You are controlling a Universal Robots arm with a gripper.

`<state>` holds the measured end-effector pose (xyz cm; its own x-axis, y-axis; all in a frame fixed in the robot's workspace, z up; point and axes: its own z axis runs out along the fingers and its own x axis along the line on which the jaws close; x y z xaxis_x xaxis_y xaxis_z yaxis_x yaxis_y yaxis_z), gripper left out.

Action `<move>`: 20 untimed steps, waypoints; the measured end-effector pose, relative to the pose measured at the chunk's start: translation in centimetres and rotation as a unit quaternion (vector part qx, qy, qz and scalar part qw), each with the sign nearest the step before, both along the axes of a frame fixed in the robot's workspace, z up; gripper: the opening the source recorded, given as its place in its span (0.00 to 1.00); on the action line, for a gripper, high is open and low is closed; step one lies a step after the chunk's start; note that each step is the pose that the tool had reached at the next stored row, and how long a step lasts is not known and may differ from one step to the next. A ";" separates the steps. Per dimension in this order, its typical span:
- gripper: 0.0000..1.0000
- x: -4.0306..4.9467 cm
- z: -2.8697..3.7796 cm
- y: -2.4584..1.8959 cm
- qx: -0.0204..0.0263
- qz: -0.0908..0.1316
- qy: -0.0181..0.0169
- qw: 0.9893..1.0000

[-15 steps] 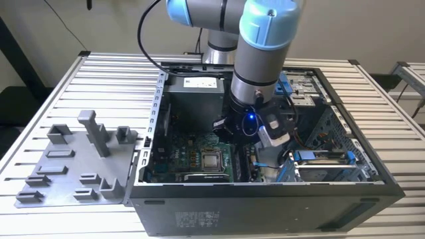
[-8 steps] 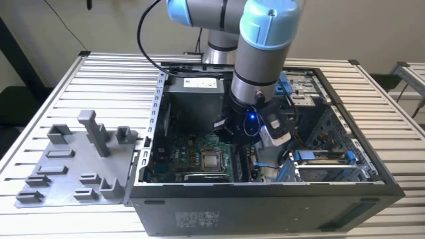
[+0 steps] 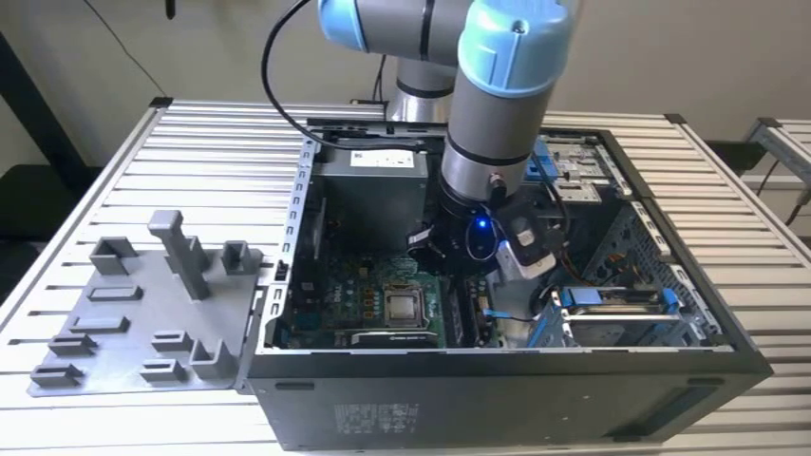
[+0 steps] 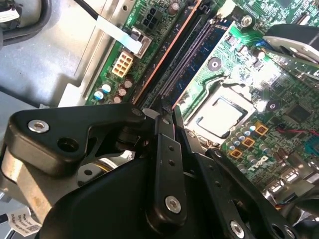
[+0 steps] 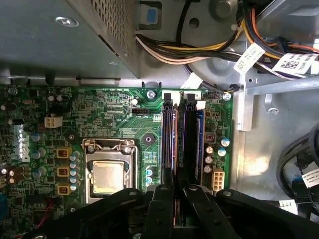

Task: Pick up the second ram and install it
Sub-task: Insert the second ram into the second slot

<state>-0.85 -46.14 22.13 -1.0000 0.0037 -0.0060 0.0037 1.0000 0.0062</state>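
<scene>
Hand point(image 5: 180, 199) narrow, clamped on second ram point(image 5: 180, 144) upright in mobo point(image 5: 114, 114) slot, directly below fingertips.

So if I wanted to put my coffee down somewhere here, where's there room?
The slatted table is bare behind the grey holder tray, left of the computer case in the exterior view. Inside the case it's crowded: motherboard, cables and the gripper.

In the exterior view the arm point(image 3: 488, 123) covers the gripper and part of the green board point(image 3: 367, 299). In both wrist views the black fingers point(image 5: 162, 214) run off the picture's edge and hide the near ends of the long slots point(image 5: 180, 144). The yellow wires point(image 5: 199, 47) are cut off too.
</scene>
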 end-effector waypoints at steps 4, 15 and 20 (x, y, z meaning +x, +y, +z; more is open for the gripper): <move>0.14 0.00 0.00 0.00 0.000 0.000 0.000 1.000; 0.14 0.00 -0.04 -0.18 0.002 -0.011 0.000 1.000; 0.14 0.00 -0.11 -0.24 0.002 -0.017 0.000 1.000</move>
